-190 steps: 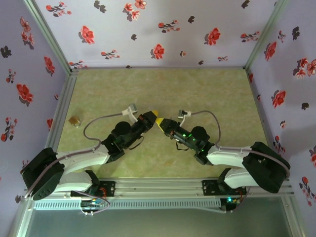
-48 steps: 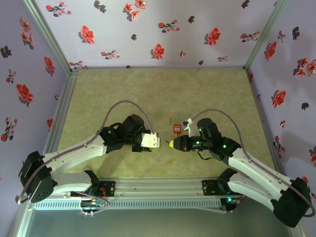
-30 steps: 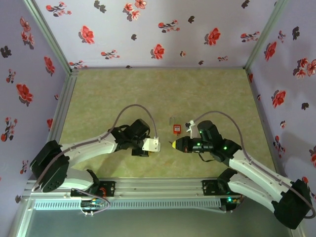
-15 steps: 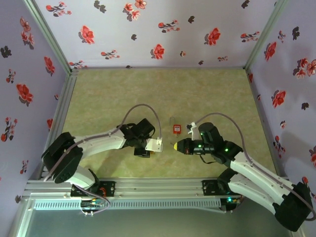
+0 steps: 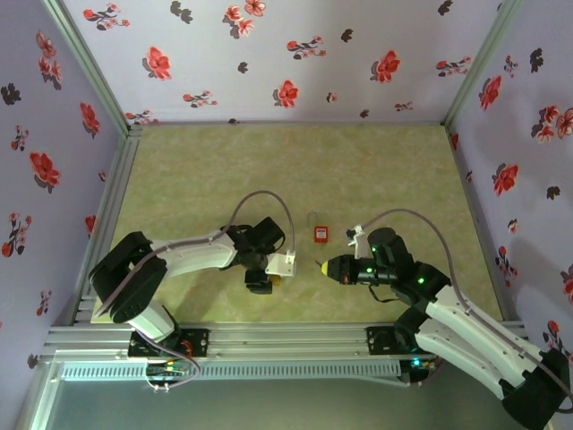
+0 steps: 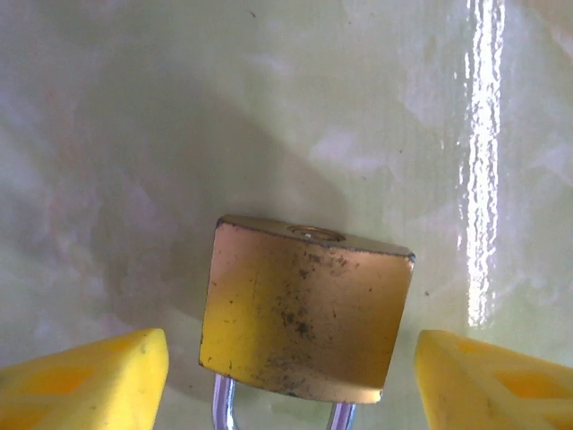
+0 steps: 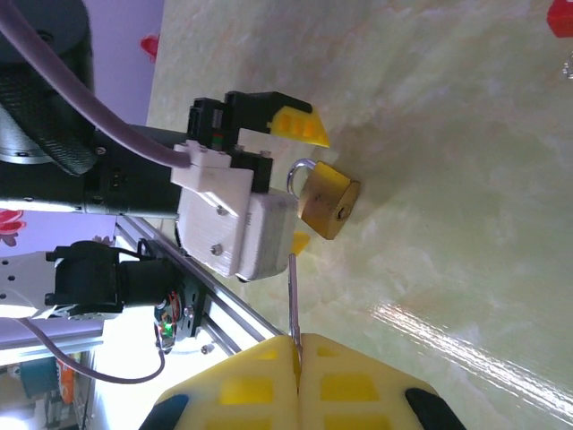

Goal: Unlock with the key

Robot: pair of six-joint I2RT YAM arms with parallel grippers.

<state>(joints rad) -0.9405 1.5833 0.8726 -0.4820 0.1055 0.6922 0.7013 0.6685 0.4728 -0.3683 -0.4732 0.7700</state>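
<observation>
Green table [image 5: 269,170], near edge: brass padlock [image 6: 304,309] sits between left gripper's [image 6: 291,367] released jaws, right gripper [image 7: 298,345] clenched on thin silver blade [image 7: 292,296], red padlock [image 5: 320,234] loose mid-table — insertion, turn not yet done.

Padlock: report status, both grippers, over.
Left gripper open, astride padlock. Right gripper shut on thin silver blade, short of keyhole. Red padlock lies apart on table. Left fingertip close beside blade tip.

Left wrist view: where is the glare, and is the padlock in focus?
Left wrist view: a vertical glare streak runs down the table at the right; the padlock is fairly sharp, a soft shadow up-left of it. Right wrist view: a glare band at lower right.
</observation>
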